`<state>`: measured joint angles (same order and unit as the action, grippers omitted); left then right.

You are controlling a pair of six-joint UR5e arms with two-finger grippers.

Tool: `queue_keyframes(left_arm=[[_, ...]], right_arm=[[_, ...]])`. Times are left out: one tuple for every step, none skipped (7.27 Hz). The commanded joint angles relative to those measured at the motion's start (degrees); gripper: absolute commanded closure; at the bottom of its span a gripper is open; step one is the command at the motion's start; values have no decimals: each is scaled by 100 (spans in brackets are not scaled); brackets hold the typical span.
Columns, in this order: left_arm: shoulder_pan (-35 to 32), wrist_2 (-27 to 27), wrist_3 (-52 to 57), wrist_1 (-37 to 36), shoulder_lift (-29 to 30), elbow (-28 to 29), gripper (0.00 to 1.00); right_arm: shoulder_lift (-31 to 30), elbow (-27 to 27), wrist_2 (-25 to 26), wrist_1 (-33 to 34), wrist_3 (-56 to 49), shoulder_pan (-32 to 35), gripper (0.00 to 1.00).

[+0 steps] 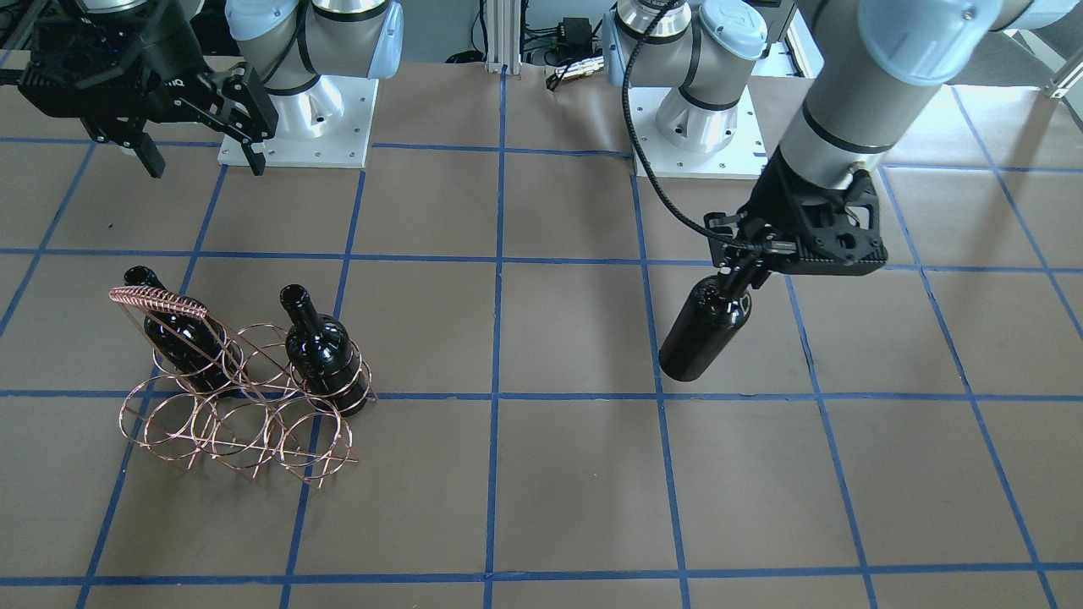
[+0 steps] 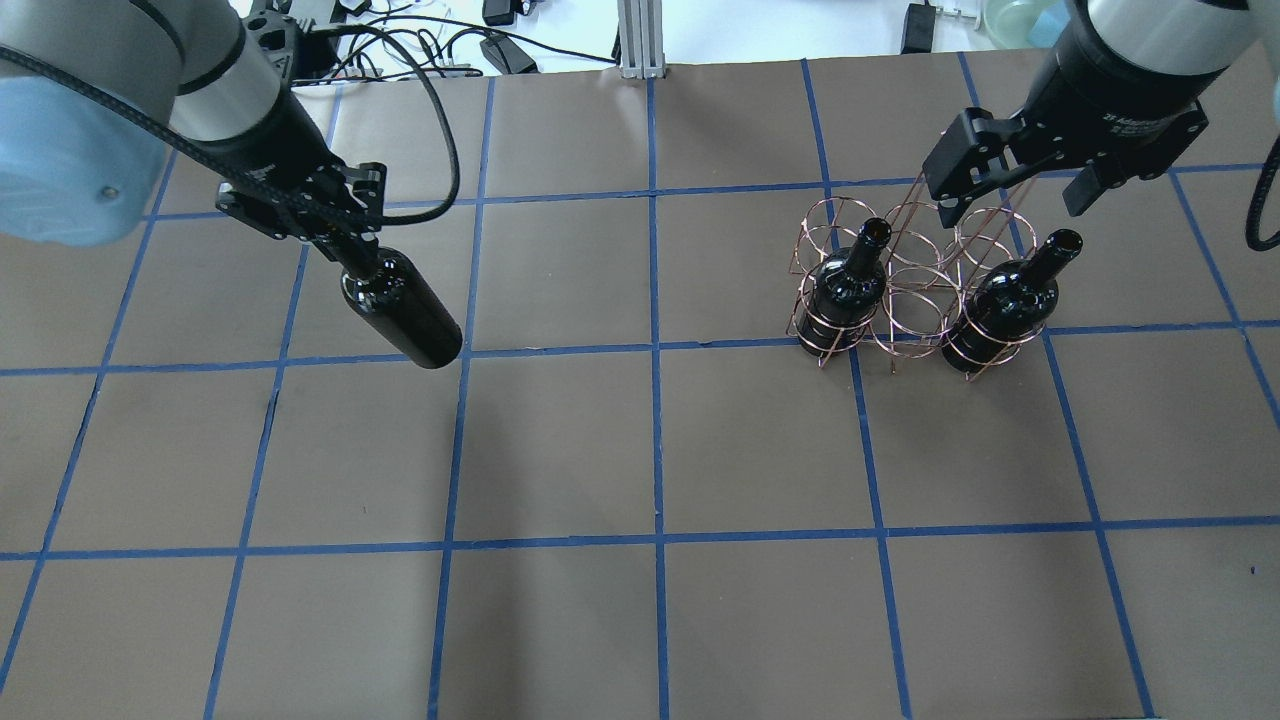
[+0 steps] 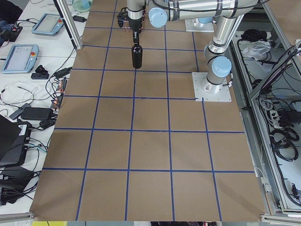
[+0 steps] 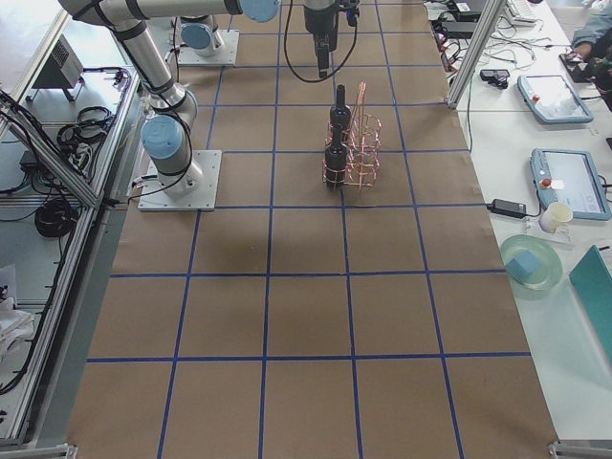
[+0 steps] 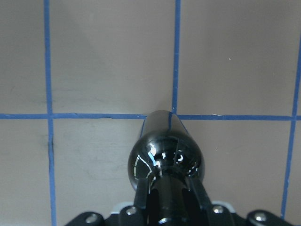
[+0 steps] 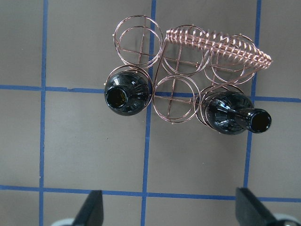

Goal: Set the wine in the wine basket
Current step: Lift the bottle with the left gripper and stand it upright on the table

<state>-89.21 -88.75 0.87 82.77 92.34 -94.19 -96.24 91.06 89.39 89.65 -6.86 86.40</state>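
My left gripper is shut on the neck of a glossy black wine bottle that hangs tilted above the table on the left side. The bottle also shows in the front view and the left wrist view. The copper wire wine basket stands at the right. Two black bottles stand upright in the two end rings of one row, and the ring between them is empty. My right gripper is open and empty, hovering above the basket.
The table is brown paper with a blue tape grid. The two arm bases stand at the robot's edge. Tablets, cables and a bowl lie on side benches beyond the table's ends.
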Motion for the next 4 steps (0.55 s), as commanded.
queue_keyframes(left_arm=[[-473,-46,-165,11,-259,-528,100],[-492,-38,-174,12,-356,-748,100],[-510,-20,-174,12,-418,-942,100],[-510,-37,-174,20,-462,-1109,100]], right_arm=[[0,0,-1,0,0,0,0],[0,0,-1,0,0,0,0],[0,0,-1,0,0,0,0],[0,0,-1,0,0,0,0]])
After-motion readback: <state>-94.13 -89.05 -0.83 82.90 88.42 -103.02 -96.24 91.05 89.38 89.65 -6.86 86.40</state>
